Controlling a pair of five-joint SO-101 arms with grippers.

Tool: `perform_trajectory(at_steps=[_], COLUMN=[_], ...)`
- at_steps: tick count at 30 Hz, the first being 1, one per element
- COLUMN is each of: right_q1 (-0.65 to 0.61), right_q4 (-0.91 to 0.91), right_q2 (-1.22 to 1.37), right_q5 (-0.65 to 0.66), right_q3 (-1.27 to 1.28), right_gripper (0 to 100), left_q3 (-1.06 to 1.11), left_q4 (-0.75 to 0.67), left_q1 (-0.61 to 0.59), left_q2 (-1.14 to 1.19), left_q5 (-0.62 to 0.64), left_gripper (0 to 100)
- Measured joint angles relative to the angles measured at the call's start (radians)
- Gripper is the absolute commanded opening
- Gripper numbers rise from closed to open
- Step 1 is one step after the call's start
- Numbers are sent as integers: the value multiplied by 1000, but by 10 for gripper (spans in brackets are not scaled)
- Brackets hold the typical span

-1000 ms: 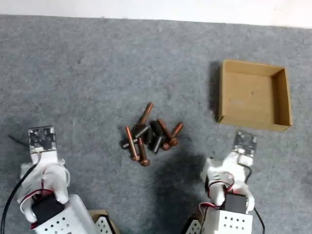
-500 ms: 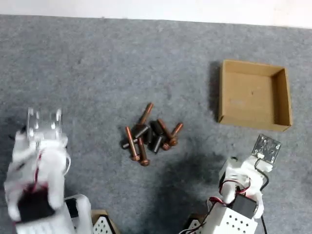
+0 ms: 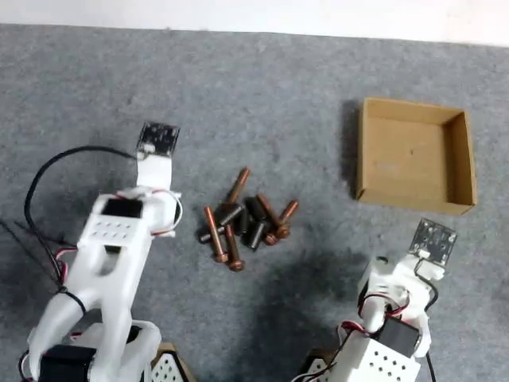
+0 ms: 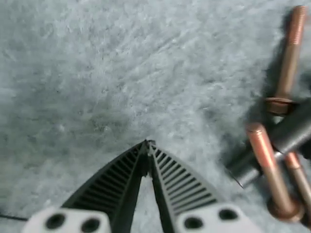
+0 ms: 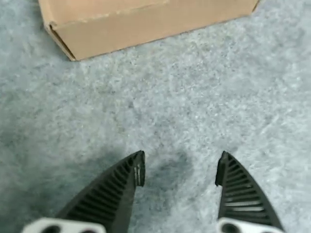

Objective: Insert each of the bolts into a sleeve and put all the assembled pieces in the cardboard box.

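Note:
Several copper bolts and dark sleeves lie in a loose pile (image 3: 246, 216) at the middle of the grey mat. The empty cardboard box (image 3: 406, 155) sits at the back right. My left arm (image 3: 119, 231) stretches forward just left of the pile. Its gripper (image 4: 147, 143) is shut with nothing in it and hangs over bare mat; a copper bolt (image 4: 269, 170), a dark sleeve (image 4: 282, 141) and a second bolt (image 4: 286, 58) lie close beside it. My right arm (image 3: 398, 294) sits at the front right. Its gripper (image 5: 181, 169) is open and empty, just short of the box wall (image 5: 146, 22).
Grey mat (image 3: 238, 95) spreads all around the pile and the box. A black cable (image 3: 48, 171) loops from the left arm over the mat at the left. A pale strip (image 3: 254, 12) borders the mat's far edge.
My left arm has swung from the front left corner forward and rightward, up to the pile. The right arm shifted slightly right a second ago and has held still since.

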Motion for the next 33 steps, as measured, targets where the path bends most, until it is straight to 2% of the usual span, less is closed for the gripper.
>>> perform_trajectory(at_steps=[4, 6, 10, 15, 24, 30, 33], right_q1=[-32, -115, -365, -566, -941, -1105, -1129], right_q4=[0, 9, 34, 14, 2, -49, -78], right_q2=[2, 11, 121, 479, 1323, 1699, 1780], right_q5=[66, 92, 98, 6, -328, -457, -500], right_q3=[0, 0, -114, -413, -1025, -1211, -1229], right_gripper=[217, 217, 217, 217, 217, 217, 217], left_q3=[44, 46, 51, 51, 51, 51, 51], left_q4=[-89, -98, -109, -117, -130, -150, -163], left_q1=[-9, -20, -34, -58, -61, -74, -91], left_q2=[6, 6, 6, 6, 11, 11, 11], left_q5=[3, 3, 3, 3, 3, 48, 52], left_gripper=[7, 7, 7, 7, 7, 7, 7])
